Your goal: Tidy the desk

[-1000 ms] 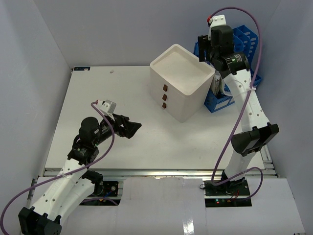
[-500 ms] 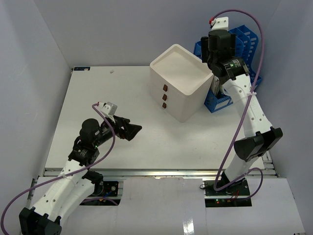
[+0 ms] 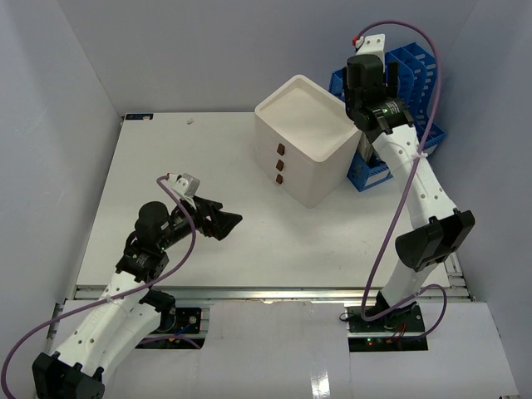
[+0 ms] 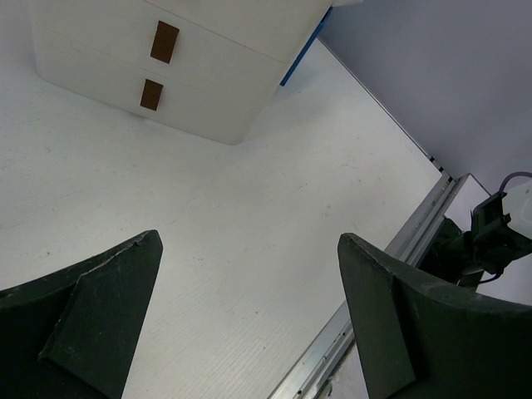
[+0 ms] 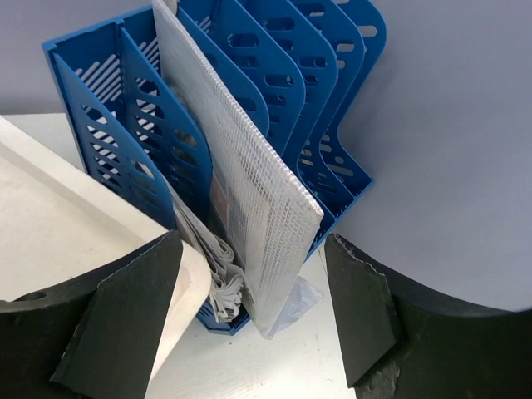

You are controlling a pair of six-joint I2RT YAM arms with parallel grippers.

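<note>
The desk (image 3: 166, 166) is a wide white tabletop with a metal rail (image 3: 266, 293) along its front edge. My left gripper (image 3: 229, 218) is open and empty, well above the desk's front middle; in the left wrist view (image 4: 249, 241) bare desk (image 4: 216, 199) shows between its fingers. My right gripper (image 3: 363, 106) hangs open and empty over the blue file rack (image 3: 407, 91) at the back right. In the right wrist view (image 5: 249, 249) it is above a white mesh pouch (image 5: 241, 183) and folded papers (image 5: 208, 258) that stand in the rack (image 5: 283, 75).
A white three-drawer box (image 3: 307, 145) stands at the back middle, right against the file rack; it also shows in the left wrist view (image 4: 183, 75) and the right wrist view (image 5: 58, 224). Grey walls close in the left, back and right.
My right gripper has shifted slightly to the right above the file rack. My left arm has barely moved.
</note>
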